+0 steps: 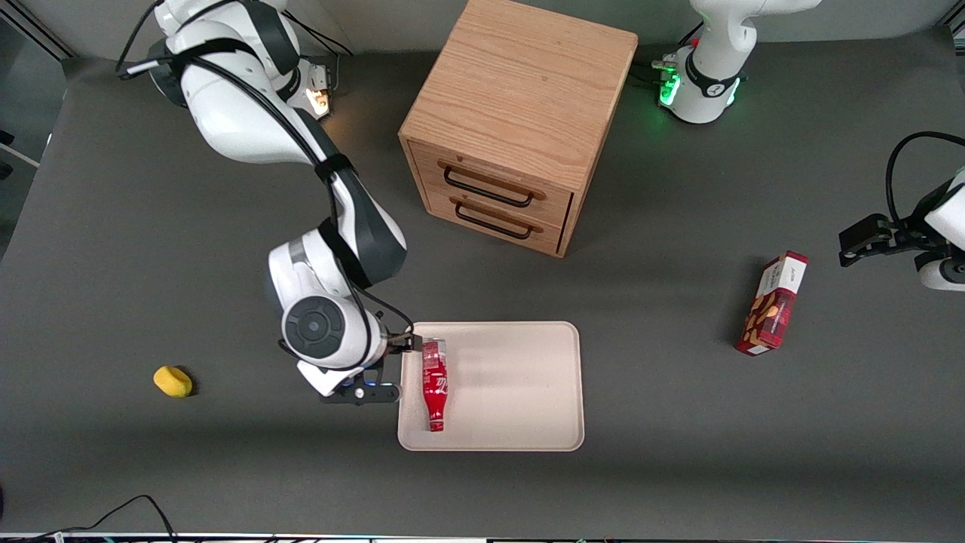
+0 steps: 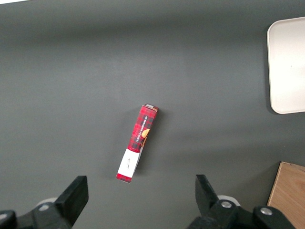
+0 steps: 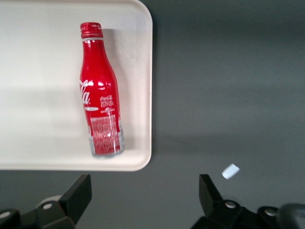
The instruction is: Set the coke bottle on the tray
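Observation:
The coke bottle (image 1: 434, 385) lies on its side on the beige tray (image 1: 513, 392), along the tray's edge toward the working arm's end, with its silver base farther from the front camera and its red cap nearer. The right wrist view shows the bottle (image 3: 100, 100) on the tray (image 3: 43, 95). My right gripper (image 1: 397, 343) (image 3: 143, 193) is open and empty. It hangs over the dark table just off the tray corner beside the bottle's base and touches nothing.
A wooden two-drawer cabinet (image 1: 513, 128) stands farther from the front camera than the tray. A red snack box (image 1: 773, 304) (image 2: 137, 143) lies toward the parked arm's end. A yellow lemon (image 1: 173, 381) lies toward the working arm's end. A small white scrap (image 3: 230, 171) lies on the table.

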